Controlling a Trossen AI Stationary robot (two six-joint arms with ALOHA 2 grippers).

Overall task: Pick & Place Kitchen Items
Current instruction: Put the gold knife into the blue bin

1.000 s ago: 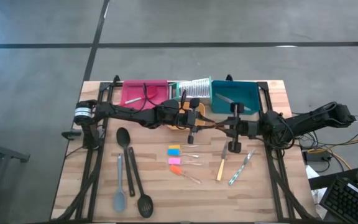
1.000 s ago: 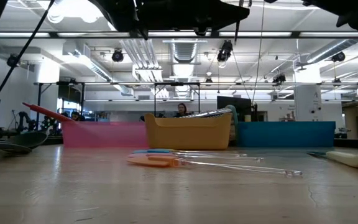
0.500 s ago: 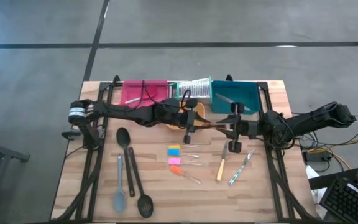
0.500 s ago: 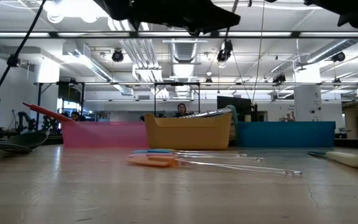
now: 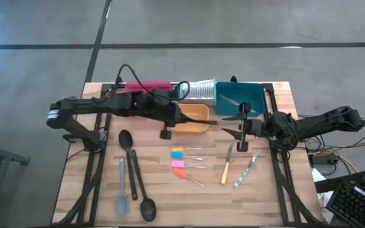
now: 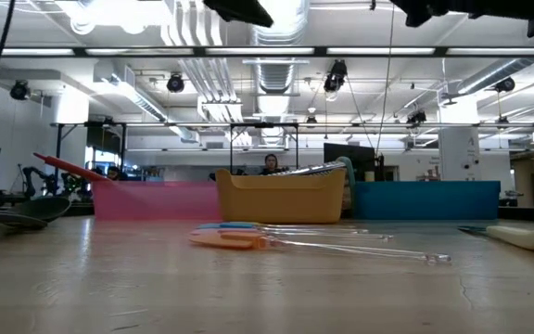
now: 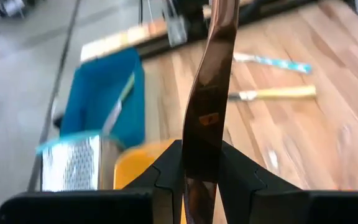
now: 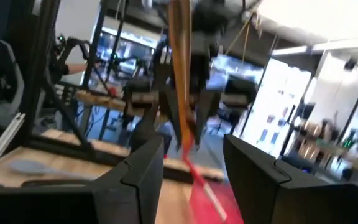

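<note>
Left hand (image 7: pixel 201 168) clamps copper-handled utensil (image 7: pixel 207 112), long axis 9-to-3 o'clock over orange tray (image 5: pixel 198 128). Right hand (image 8: pixel 191 162) at 3 o'clock end, parted, gripping nothing.

My left arm reaches in from the left edge of the table toward the middle, its gripper (image 5: pixel 166 124) hanging above the back half. Its fingers (image 7: pixel 166 176) are clamped on a long brown handle (image 7: pixel 209 99). My right arm comes in from the right edge, gripper (image 5: pixel 242 125) facing the left one, its fingers (image 8: pixel 143 169) parted, both just beyond the right end of that handle without touching it.
</note>
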